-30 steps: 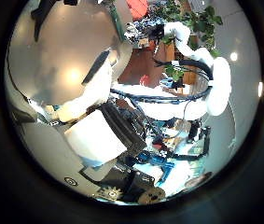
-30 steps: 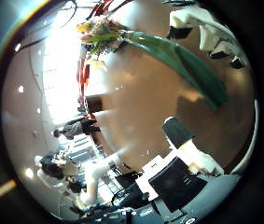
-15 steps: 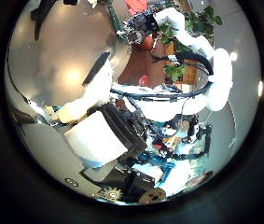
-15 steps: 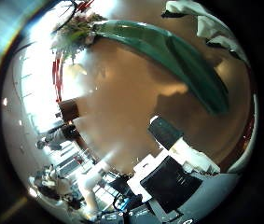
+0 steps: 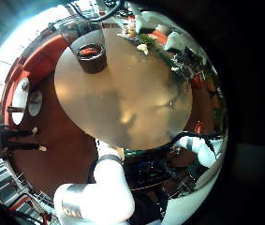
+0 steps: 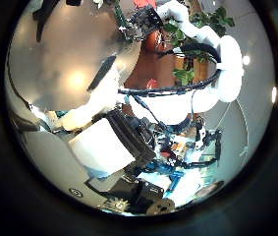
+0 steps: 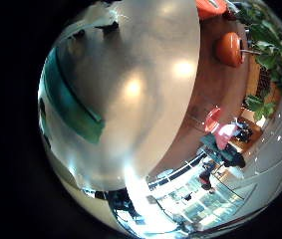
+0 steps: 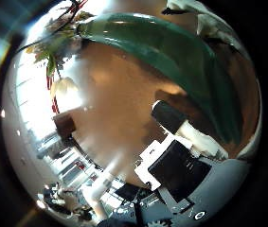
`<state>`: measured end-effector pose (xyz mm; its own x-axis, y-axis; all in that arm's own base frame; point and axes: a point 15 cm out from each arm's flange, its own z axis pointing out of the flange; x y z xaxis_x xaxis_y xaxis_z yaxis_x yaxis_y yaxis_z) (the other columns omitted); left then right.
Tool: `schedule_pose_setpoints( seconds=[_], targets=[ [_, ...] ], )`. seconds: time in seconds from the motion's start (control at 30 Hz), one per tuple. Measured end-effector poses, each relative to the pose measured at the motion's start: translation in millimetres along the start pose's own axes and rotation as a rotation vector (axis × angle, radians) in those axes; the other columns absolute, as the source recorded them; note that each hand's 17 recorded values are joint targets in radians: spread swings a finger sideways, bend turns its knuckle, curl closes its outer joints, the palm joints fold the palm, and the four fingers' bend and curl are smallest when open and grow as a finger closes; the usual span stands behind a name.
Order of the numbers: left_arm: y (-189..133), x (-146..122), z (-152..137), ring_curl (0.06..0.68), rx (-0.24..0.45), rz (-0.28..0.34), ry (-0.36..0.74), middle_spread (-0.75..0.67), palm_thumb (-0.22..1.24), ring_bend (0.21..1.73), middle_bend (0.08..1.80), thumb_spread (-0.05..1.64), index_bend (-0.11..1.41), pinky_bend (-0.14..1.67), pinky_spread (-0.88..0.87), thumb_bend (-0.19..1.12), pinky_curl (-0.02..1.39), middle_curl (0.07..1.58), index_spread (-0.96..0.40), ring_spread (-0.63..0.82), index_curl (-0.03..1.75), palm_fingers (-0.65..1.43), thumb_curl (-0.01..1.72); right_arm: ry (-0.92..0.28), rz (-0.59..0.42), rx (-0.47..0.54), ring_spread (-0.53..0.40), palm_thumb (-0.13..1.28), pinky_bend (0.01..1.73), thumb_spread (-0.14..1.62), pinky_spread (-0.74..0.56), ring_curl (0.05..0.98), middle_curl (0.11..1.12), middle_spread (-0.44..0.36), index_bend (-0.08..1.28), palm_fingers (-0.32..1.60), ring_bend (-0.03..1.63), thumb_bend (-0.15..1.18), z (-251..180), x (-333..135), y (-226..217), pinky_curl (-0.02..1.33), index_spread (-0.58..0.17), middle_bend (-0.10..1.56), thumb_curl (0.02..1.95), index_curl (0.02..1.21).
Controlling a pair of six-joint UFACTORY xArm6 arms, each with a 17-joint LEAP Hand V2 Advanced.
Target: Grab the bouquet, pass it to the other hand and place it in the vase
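Note:
The bouquet point(image 8: 162, 52) lies on the round table point(image 5: 123, 94), flowers point(image 8: 62, 47) at one end and a long paper wrap point(image 7: 76, 105) around the stems. My right hand point(image 6: 163, 15) hovers low over it, and the wrap fills much of the right thumb side view. Its fingers point(image 8: 186, 151) are spread on either side of the wrap without closing on it. The vase point(image 5: 93, 56) stands upright on the table, apart from the bouquet point(image 5: 137, 37). My left hand point(image 6: 104, 138) hangs high above the table with relaxed fingers, holding nothing.
The tabletop between the vase and the bouquet is bare and shiny. Potted plants point(image 6: 202, 25) and chairs point(image 7: 230, 48) stand on the floor beyond the table's edge. The right arm point(image 6: 212, 84) arches over the table's far side.
The right palm views have closed in on the bouquet, and the wrap now looks larger and nearer. In the left thumb side view the right arm has reached further over the bouquet.

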<state>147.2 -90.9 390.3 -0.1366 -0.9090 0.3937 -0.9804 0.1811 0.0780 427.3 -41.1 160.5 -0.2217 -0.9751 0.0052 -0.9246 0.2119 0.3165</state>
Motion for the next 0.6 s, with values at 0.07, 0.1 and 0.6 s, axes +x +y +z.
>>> schedule_pose_setpoints(
  seconds=[0.07,0.1,0.6],
  targets=[
    [-0.5,0.1,-0.4,0.081,0.002,0.0,0.0,-0.04,0.42,0.7,0.34,1.16,0.21,0.23,0.15,-0.02,0.3,0.53,-0.19,0.07,0.62,0.56,0.35,0.006,0.002,-0.011,-0.18,0.62,0.79,0.99,-0.1,0.454,0.56,-0.107,0.33,0.43,1.07,-0.03,3.1,1.1,-0.2,0.3,-0.241,0.79,0.46,0.54],
    [-0.9,0.4,-0.8,0.08,0.002,0.0,0.002,-0.04,0.42,0.71,0.34,1.16,0.21,0.23,0.15,-0.02,0.3,0.53,-0.19,0.07,0.62,0.56,0.35,0.007,0.002,-0.012,-0.183,0.62,0.8,0.99,-0.11,0.455,0.56,-0.108,0.33,0.44,1.08,-0.03,2.9,1.0,-2.6,0.29,-0.248,0.79,0.46,0.54],
    [-0.8,1.7,-3.0,0.073,0.007,-0.013,0.005,-0.04,0.42,0.71,0.34,1.16,0.21,0.23,0.15,-0.02,0.3,0.53,-0.19,0.07,0.63,0.56,0.35,0.05,-0.016,-0.095,-0.253,0.73,1.05,0.97,-0.44,0.497,0.65,-0.23,0.51,1.13,1.14,-0.01,10.9,4.1,-1.5,0.35,-0.422,0.88,0.48,0.66]
  ],
)
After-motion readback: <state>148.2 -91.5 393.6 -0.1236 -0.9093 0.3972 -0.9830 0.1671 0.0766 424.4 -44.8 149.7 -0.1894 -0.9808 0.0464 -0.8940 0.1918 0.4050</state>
